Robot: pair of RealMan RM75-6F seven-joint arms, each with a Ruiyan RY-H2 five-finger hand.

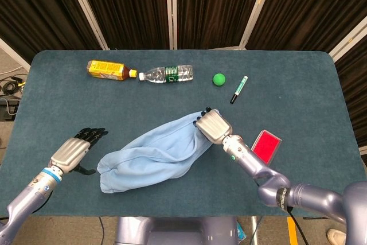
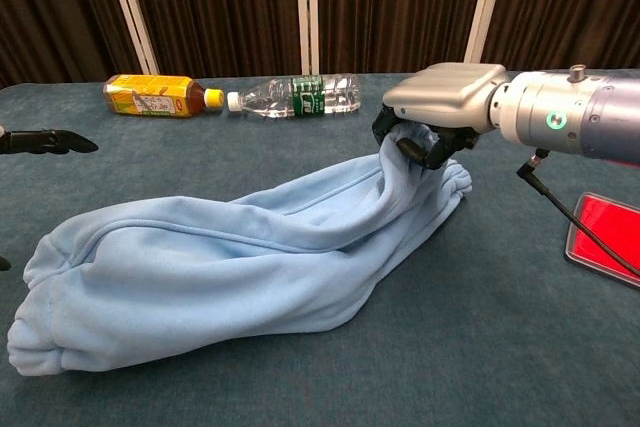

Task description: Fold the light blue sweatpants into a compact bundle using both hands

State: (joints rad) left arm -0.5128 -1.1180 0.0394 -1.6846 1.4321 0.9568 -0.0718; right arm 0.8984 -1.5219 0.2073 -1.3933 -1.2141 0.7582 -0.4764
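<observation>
Sweatpants (image 1: 155, 154) lie bunched on the table (image 1: 304, 101); their right end is gripped by the right hand (image 1: 213, 126). The left hand (image 1: 71, 152), fingers spread, is held left of the sweatpants, holding nothing.

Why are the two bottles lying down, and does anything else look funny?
Both bottles, the orange one and the clear one, lie tipped on their sides, cap to cap. The sweatpants are a rumpled heap, gripped only by the right hand.
</observation>
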